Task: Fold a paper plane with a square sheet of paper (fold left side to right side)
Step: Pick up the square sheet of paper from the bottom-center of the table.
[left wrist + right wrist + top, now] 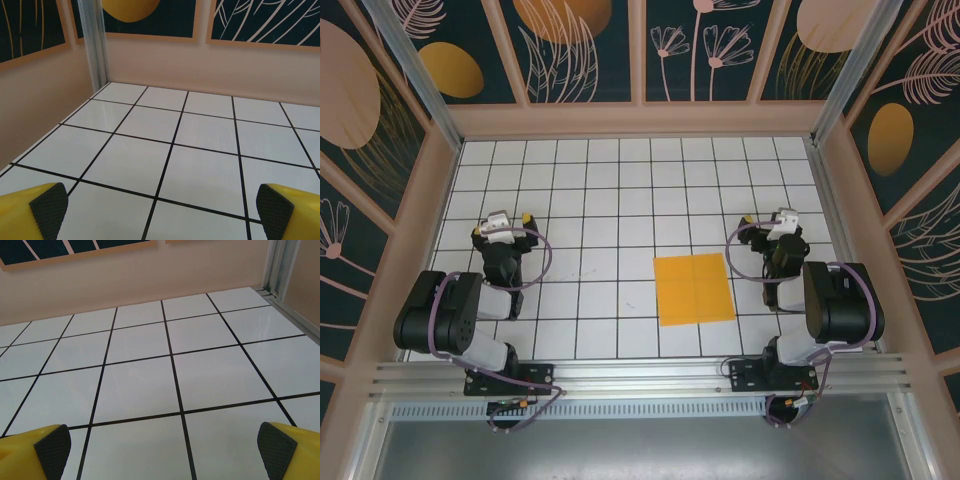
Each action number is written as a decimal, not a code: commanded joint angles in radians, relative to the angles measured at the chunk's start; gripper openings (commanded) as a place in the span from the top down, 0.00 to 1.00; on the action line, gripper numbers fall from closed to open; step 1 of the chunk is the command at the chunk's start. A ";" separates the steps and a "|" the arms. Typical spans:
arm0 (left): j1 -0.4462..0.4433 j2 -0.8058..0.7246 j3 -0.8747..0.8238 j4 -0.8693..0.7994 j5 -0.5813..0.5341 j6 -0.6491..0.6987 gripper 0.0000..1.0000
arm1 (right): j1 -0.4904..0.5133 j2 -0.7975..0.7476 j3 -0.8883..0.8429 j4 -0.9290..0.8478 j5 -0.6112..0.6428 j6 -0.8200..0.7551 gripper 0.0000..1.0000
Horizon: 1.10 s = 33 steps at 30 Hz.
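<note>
Bolted at the near rail, two arms are seen folded back over the white grid table [620, 190]. The square sheet of paper [694, 288] is laid flat and unfolded on the tiles between them, with faint cross creases. It is placed near the right gripper [767, 220] but untouched by it, and well apart from the left gripper [506, 222]. Both claws are held spread wide, and in each wrist view bare tile is seen between the black pads [48, 207] set at the lower corners.
</note>
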 commanded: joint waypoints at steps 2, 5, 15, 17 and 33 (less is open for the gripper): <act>0.006 0.007 0.015 0.041 0.016 0.012 0.01 | -0.008 0.011 0.019 0.049 -0.015 -0.010 0.01; 0.006 0.007 0.015 0.041 0.017 0.010 0.01 | -0.008 0.011 0.018 0.049 -0.015 -0.009 0.01; 0.006 0.007 0.015 0.041 0.016 0.011 0.01 | -0.007 0.012 0.019 0.049 -0.017 -0.010 0.01; 0.006 0.008 0.015 0.041 0.016 0.010 0.01 | -0.009 0.011 0.019 0.047 -0.016 -0.009 0.01; 0.004 -0.308 0.109 -0.408 0.108 -0.078 0.01 | 0.002 -0.154 0.204 -0.461 0.074 0.082 0.01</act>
